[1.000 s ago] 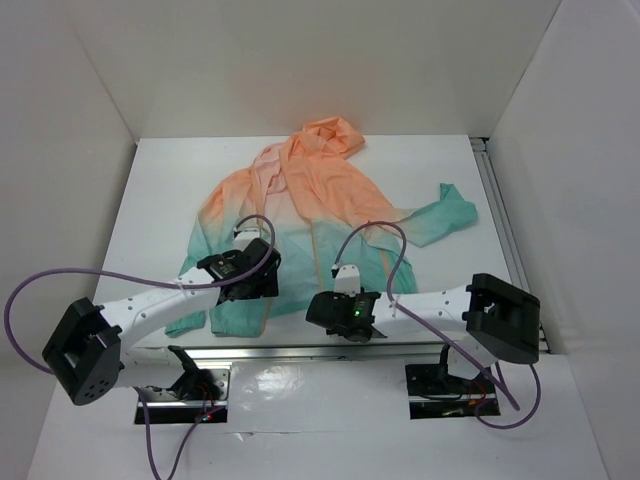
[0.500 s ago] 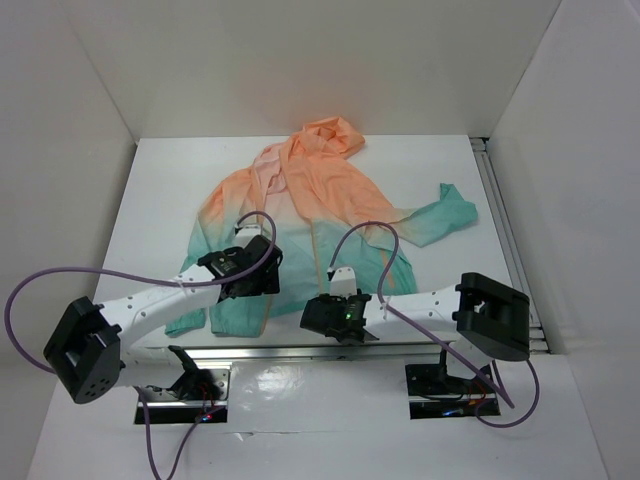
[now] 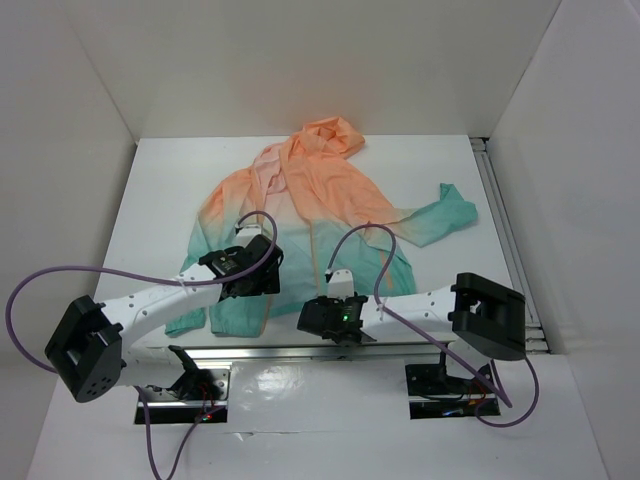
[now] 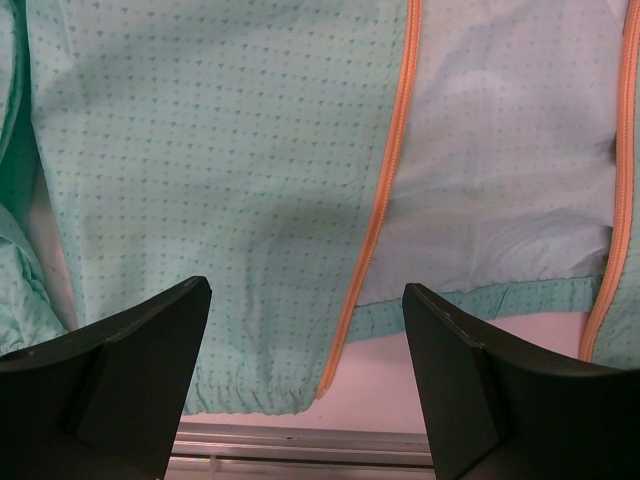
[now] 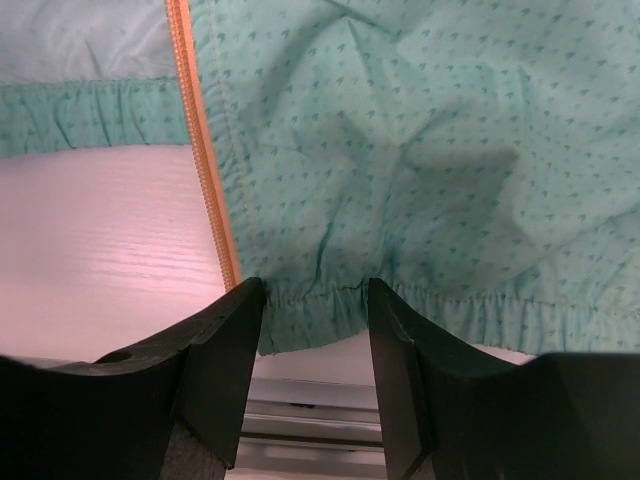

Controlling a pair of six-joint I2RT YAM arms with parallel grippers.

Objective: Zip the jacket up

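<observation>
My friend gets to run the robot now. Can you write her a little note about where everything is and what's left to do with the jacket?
Left gripper: fingers open over the hem of one front panel, holding nothing.
Right gripper: fingers open over the other panel's hem, beside its orange zipper tape, holding nothing.
Jacket: flat on the table, hood far, hem near the arms, front open.
Done: nothing zipped.
Left: join the tape ends at the hem, then zip up.
</observation>
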